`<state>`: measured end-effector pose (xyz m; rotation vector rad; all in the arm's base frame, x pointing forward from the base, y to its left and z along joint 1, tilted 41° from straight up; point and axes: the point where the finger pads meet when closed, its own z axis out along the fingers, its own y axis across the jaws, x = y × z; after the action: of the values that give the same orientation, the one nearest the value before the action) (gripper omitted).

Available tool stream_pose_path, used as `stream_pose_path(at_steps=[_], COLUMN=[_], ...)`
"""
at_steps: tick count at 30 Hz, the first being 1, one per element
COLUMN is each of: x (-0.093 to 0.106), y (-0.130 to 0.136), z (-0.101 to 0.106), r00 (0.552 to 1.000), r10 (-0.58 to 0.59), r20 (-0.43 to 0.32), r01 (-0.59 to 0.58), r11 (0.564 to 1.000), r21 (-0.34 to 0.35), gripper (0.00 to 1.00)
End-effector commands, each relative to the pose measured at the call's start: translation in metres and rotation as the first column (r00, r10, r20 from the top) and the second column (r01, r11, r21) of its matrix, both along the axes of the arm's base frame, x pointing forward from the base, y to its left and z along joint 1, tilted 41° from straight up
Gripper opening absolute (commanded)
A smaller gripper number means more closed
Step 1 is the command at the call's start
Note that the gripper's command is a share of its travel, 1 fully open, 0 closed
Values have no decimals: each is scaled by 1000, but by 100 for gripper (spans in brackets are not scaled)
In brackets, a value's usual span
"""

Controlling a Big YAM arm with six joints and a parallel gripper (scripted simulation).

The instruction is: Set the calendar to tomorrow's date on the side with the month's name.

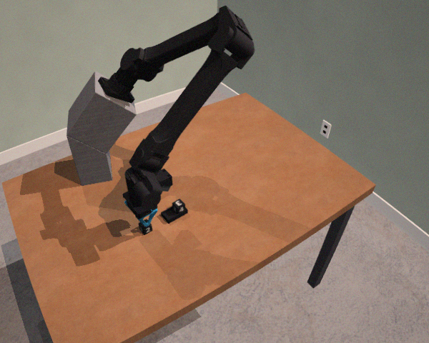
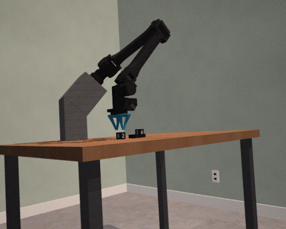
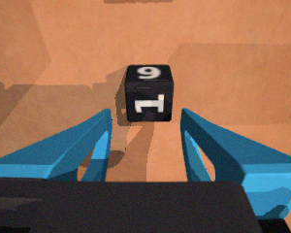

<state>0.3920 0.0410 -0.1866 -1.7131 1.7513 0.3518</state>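
Risk of clipping the loose cube [image 1: 145, 229] [image 2: 120, 135] [image 3: 149, 102], at twelve o'clock in wrist view, by lowering the half-open, empty gripper [image 1: 145, 224] [image 2: 119, 129] [image 3: 145, 116] off-centre.

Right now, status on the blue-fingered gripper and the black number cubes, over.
Blue-fingered gripper open, above loose black cube. Second black cube on black tray. Nothing visible between fingers and loose cube.
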Motion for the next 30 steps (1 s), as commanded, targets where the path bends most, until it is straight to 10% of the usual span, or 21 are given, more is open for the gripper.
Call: stream_pose_path(at_steps=[1,30], x=[7,5], y=[6,8], z=[2,0], r00=[1000,1000], r10=[6,10], r20=[17,16], r01=[-6,-10], r11=[1000,1000], r21=[-3,-3], gripper=[47,47])
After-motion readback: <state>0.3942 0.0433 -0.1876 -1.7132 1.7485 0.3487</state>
